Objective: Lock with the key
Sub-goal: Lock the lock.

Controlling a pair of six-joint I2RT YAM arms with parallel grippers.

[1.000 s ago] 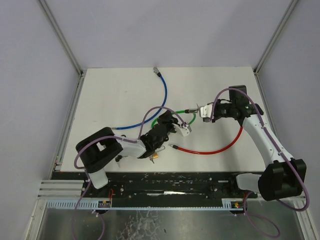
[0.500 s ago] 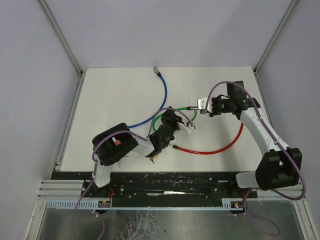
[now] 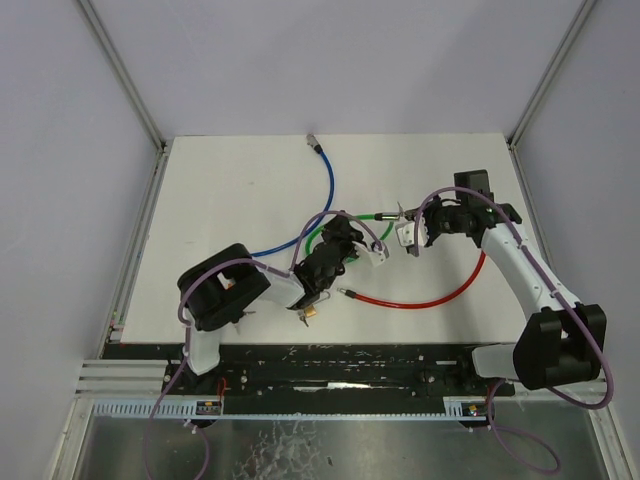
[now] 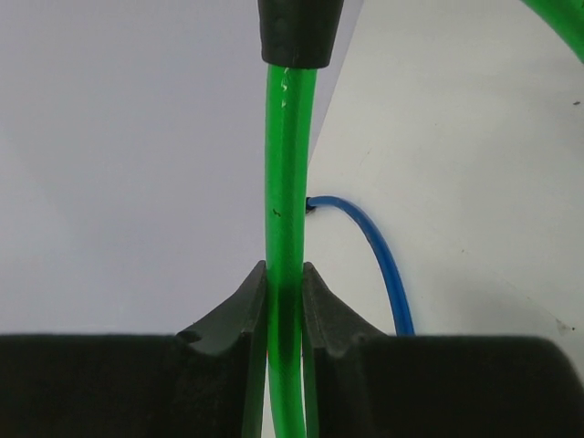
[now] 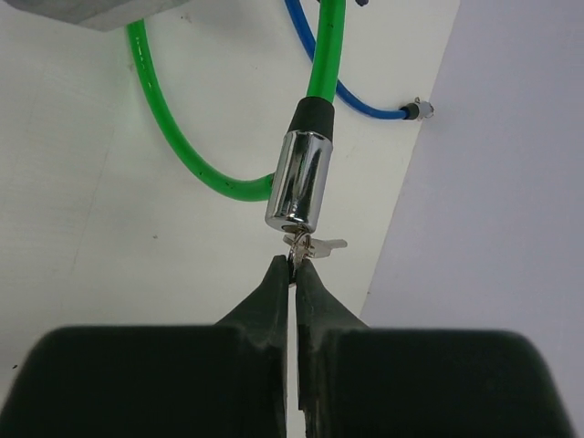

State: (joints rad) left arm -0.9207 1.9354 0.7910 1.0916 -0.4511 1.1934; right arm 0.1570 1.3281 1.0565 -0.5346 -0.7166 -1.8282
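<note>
A green cable (image 5: 164,137) ends in a black sleeve and a chrome lock cylinder (image 5: 299,182). A small silver key (image 5: 306,245) sticks out of the cylinder's near end. My right gripper (image 5: 293,265) is shut on the key's head, in line with the cylinder. My left gripper (image 4: 285,274) is shut on the green cable (image 4: 287,182) just below its black sleeve (image 4: 299,32). In the top view both grippers meet mid-table, the left (image 3: 362,250) beside the right (image 3: 405,235), with the green cable (image 3: 350,218) looping between them.
A blue cable (image 3: 325,190) runs from the back of the table toward the left arm. A red cable (image 3: 420,300) curves along the front under the right arm. The blue cable (image 4: 374,255) lies on the table behind the left fingers.
The right gripper, which had risen toward the back half a second ago, has dropped back nearer the left gripper. The left arm has shifted slightly. Both grips are unchanged.
</note>
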